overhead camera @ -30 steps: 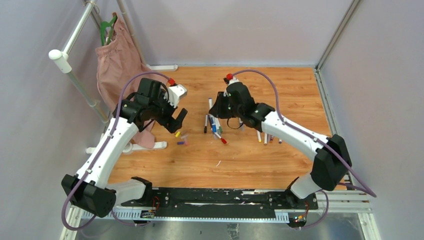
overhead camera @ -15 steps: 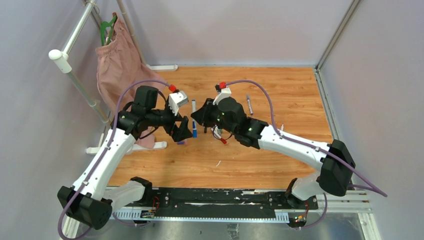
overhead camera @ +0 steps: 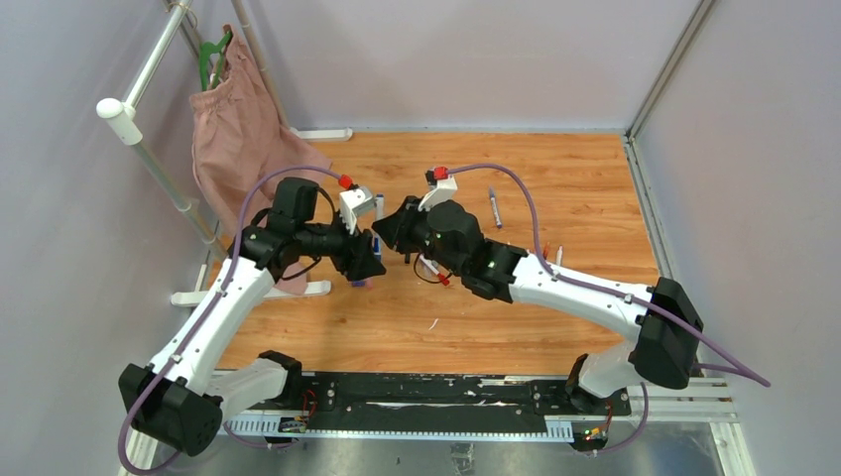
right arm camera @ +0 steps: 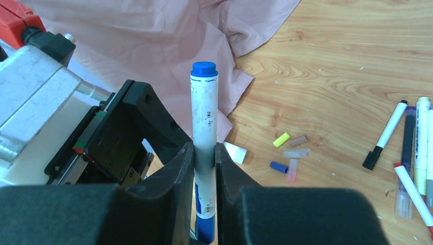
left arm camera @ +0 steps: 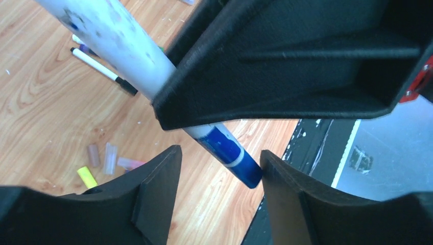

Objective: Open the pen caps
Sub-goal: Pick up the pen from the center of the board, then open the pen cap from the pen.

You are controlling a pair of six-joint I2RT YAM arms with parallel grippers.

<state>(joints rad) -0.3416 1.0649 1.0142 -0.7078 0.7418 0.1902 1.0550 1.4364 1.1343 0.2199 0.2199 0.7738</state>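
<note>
My right gripper [right arm camera: 204, 153] is shut on the white barrel of a pen [right arm camera: 204, 109] and holds it in the air at mid-table [overhead camera: 378, 206]. The pen's blue cap [left arm camera: 231, 159] points down between the fingers of my left gripper [left arm camera: 219, 176]. That gripper is open, and the cap's tip touches its right finger [left arm camera: 286, 199]. The two grippers meet in the top view, left [overhead camera: 365, 260] and right [overhead camera: 389, 226]. Several loose pen caps lie on the wood: yellow [right arm camera: 281, 139], brown [right arm camera: 298, 140], blue [right arm camera: 279, 167] and pink [right arm camera: 292, 171].
More pens lie on the wood to the right [right arm camera: 418, 138], with one apart farther back [overhead camera: 493, 208] and a red-tipped one under the right arm [overhead camera: 436, 274]. A pink cloth [overhead camera: 233, 129] hangs from a white rack [overhead camera: 124, 114] at the back left.
My right arm has carried the pen left and my left gripper has moved right to meet it. The blue cap now sits between the left fingers.
</note>
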